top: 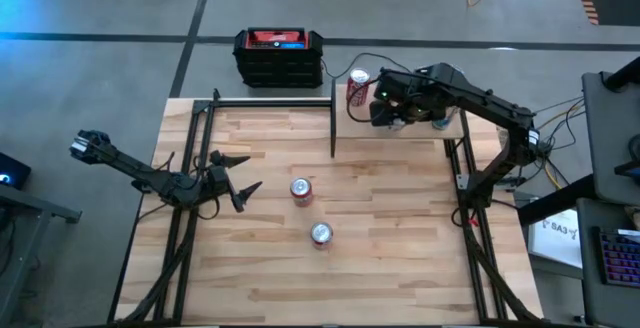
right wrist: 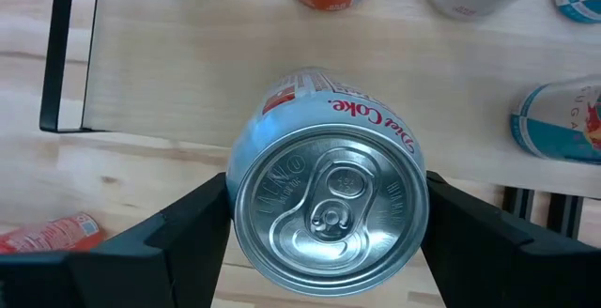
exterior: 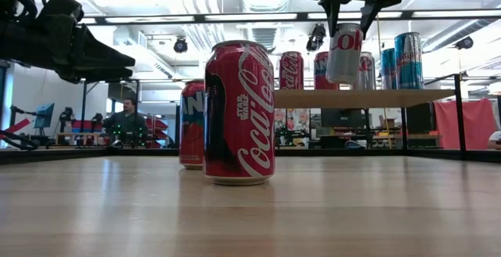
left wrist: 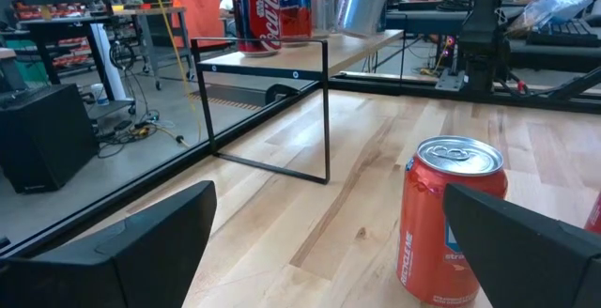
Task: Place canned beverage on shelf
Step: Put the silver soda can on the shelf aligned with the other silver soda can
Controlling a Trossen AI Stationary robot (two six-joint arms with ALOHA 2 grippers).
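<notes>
Diet Coke can (right wrist: pixel 327 216), silver and upright, hangs in the right claw (exterior: pixel 350 5) above the shelf (exterior: pixel 364 97) in the upper right of the low view, fingers clamped on its sides. Other cans already stand on the shelf. Left claw (top: pixel 238 194) waits spread open, holding nothing, at the tabletop's (top: pixel 400 268) left side, near a red Fanta can (exterior: pixel 239 113).

Two cans stand on the bare tabletop, one (top: pixel 301 190) at 12 o'clock of the other (top: pixel 321 234). One silver can (exterior: pixel 344 53) hangs gripped above one shelf (exterior: pixel 364 98).
</notes>
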